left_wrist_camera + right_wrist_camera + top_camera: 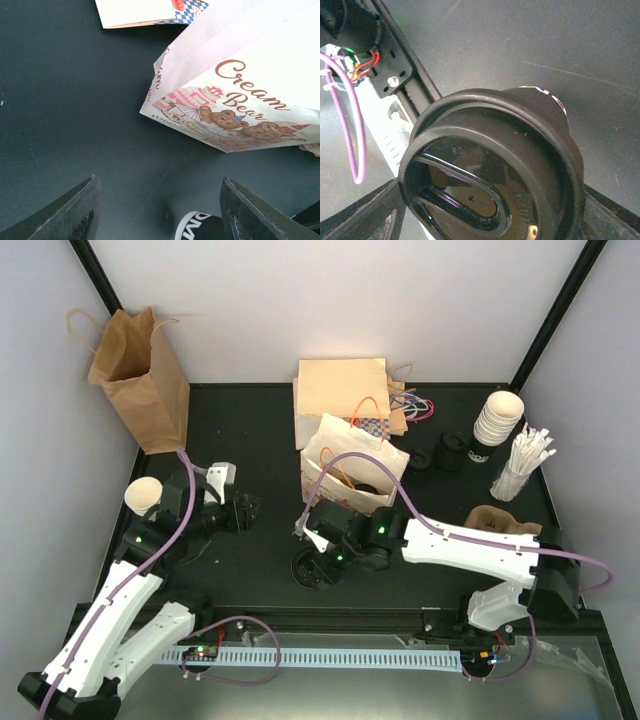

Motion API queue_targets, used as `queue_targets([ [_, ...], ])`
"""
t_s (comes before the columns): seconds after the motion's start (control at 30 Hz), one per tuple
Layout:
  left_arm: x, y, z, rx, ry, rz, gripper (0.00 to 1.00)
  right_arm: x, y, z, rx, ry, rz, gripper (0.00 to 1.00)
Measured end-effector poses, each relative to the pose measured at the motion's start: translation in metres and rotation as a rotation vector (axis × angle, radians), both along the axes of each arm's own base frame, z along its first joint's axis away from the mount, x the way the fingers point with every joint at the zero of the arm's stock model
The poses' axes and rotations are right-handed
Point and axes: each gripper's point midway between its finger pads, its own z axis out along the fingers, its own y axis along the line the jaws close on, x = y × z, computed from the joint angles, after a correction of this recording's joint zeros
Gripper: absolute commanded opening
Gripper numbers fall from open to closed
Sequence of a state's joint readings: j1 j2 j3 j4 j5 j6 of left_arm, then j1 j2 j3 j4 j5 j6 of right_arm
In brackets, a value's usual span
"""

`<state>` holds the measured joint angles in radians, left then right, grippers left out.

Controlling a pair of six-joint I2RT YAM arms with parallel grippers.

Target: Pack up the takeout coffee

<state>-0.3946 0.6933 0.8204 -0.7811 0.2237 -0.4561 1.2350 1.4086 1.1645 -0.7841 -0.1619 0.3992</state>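
The takeout coffee (314,568) is held up near the table's front edge, its round black lid (485,185) filling the right wrist view. Its dark side with white lettering (200,227) shows at the bottom of the left wrist view. My right gripper (316,550) (490,190) is closed around the lidded top, a finger pressed on each side. A white printed paper bag (352,475) (240,90) stands open just behind it. My left gripper (245,510) (159,181) is open and empty, well above bare table to the left of the cup and bag.
A tall brown paper bag (140,375) stands at the back left. Flat bags (345,395) lie behind the white one. A lidless cream cup (143,495) sits by the left arm. Stacked cream cups (497,420), loose black lids (445,453), wrapped straws (520,465) and a cardboard carrier (500,520) fill the right side.
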Motion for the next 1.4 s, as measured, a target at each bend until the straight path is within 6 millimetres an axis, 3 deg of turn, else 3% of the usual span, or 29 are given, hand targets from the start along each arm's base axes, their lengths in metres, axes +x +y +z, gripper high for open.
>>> queue_targets([
  [0.27, 0.000, 0.000, -0.002, 0.002, 0.005, 0.000, 0.67, 0.007, 0.003, -0.025, -0.072, 0.000, -0.021, 0.82],
  [0.57, -0.001, 0.000, -0.009, 0.006, 0.022, -0.006, 0.67, 0.010, 0.012, -0.035, -0.098, 0.008, -0.022, 0.86],
  [0.77, -0.002, -0.001, -0.010, 0.009, 0.022, -0.014, 0.67, 0.012, 0.018, -0.040, -0.118, 0.013, -0.021, 0.98],
  [1.17, -0.004, -0.004, -0.010, 0.003, 0.022, -0.034, 0.67, 0.018, 0.023, -0.037, -0.132, -0.009, -0.027, 1.00],
  [1.4, -0.005, -0.005, -0.010, 0.000, 0.024, -0.043, 0.68, 0.031, 0.025, -0.018, -0.156, -0.080, -0.040, 1.00],
])
